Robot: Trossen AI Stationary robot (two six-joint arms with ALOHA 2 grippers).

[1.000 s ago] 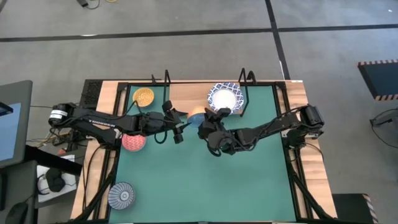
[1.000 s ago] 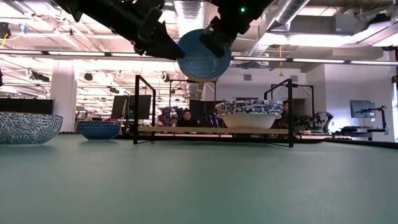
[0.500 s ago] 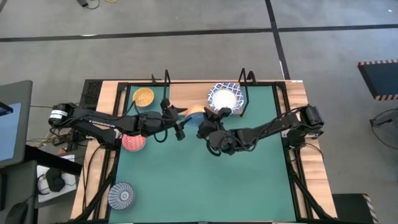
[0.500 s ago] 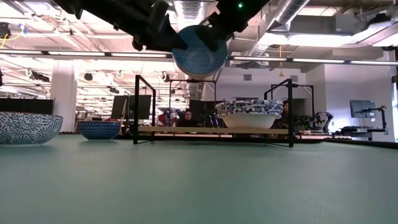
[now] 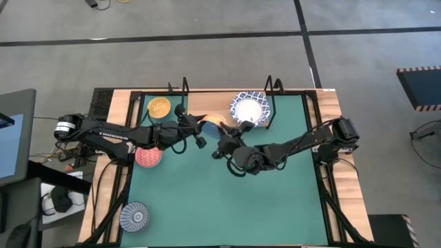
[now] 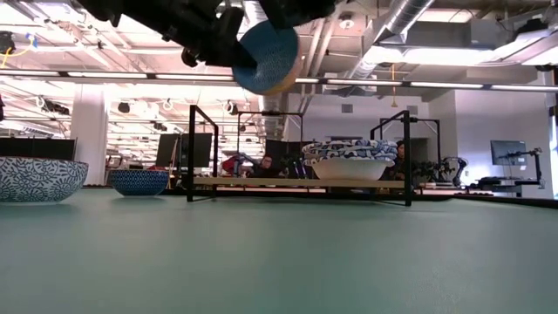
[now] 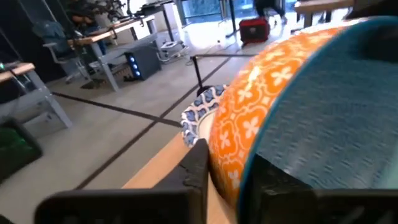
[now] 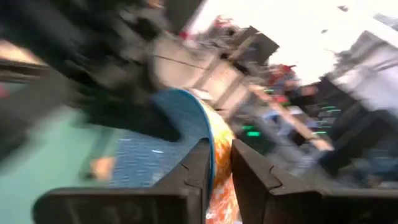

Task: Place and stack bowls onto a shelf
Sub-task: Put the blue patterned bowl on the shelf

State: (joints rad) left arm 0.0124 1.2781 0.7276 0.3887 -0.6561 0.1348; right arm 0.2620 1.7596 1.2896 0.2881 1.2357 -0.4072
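The left gripper [image 5: 197,129] is clamped on an orange-and-blue bowl [image 5: 210,122] and holds it in the air, clear of the green mat [image 5: 227,207]. In the left wrist view the bowl [image 7: 267,93] fills most of the picture, and its rim sits pinched between the two dark fingers [image 7: 194,169] – orange with a white pattern outside, blue inside. From above, the bowl hangs at 12 o'clock from the middle of the table, just in front of the shelf [image 5: 203,103] and tipped on its side.

The right gripper [image 5: 222,143] is just beside the bowl, at about 5 o'clock from it. In its own wrist view the fingers [image 8: 200,167] stand a narrow gap apart with the bowl's rim [image 8: 186,124] running down toward that gap – whether they are pressing on it or free of it I cannot tell.

The low view shows the bowl [image 6: 266,57] well above the level of the shelf [image 6: 261,181].

On the mat, just left of the shelf, a yellow bowl [image 5: 159,107] sits at 11 o'clock, and on the shelf a stack of white bowls with blue rims [image 5: 248,109] at the 1 o'clock end. On the table, a red bowl [image 5: 147,157] lies at 9 o'clock under the left arm, and a grey ribbed bowl [image 5: 134,216] lies at 7 o'clock.
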